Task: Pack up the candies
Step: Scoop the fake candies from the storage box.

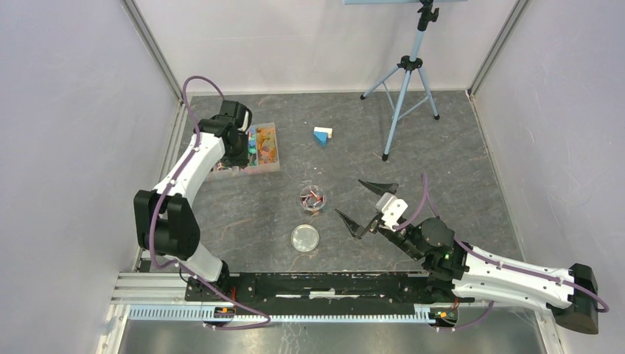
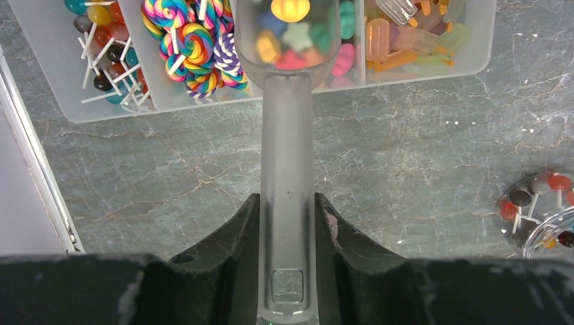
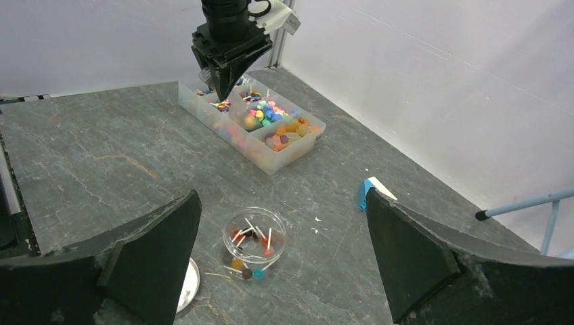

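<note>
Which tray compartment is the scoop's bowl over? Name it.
The third compartment from the left in the left wrist view, with small mixed sweets, between the swirl lollipops and the orange ice-pops.

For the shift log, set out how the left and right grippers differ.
The left gripper is shut on a clear scoop holding candies; the right gripper is open and empty. The left holds its scoop over the divided candy tray; the right hovers near the clear bowl. Both are black.
</note>
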`<state>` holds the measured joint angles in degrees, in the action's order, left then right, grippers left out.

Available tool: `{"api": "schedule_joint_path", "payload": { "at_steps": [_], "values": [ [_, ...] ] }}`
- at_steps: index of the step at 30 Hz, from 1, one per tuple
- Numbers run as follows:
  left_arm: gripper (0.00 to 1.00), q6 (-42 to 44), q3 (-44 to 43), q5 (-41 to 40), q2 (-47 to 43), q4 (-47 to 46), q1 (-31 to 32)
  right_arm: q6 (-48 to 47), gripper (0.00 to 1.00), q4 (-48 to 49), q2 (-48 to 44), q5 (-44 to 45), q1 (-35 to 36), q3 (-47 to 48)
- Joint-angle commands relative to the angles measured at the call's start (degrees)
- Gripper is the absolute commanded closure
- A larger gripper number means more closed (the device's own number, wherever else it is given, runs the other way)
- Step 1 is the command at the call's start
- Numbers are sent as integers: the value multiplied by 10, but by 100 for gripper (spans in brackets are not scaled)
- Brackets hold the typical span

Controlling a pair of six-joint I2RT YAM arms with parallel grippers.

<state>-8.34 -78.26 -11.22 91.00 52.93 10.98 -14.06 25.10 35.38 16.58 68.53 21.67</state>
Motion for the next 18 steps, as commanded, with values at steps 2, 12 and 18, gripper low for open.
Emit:
{"api": "schedule_joint_path", "payload": {
  "at_steps": [2,12,18],
  "values": [
    [98,12,25,-5,-16,-37,-3,12,2,18,3,-5,0,14],
    [98,2,111,-18,-75,-94,-3,11,2,23,5,3,1,5],
    [98,-6,152,-29,-101,-121,-3,11,2,27,10,3,1,5]
  ]
}}
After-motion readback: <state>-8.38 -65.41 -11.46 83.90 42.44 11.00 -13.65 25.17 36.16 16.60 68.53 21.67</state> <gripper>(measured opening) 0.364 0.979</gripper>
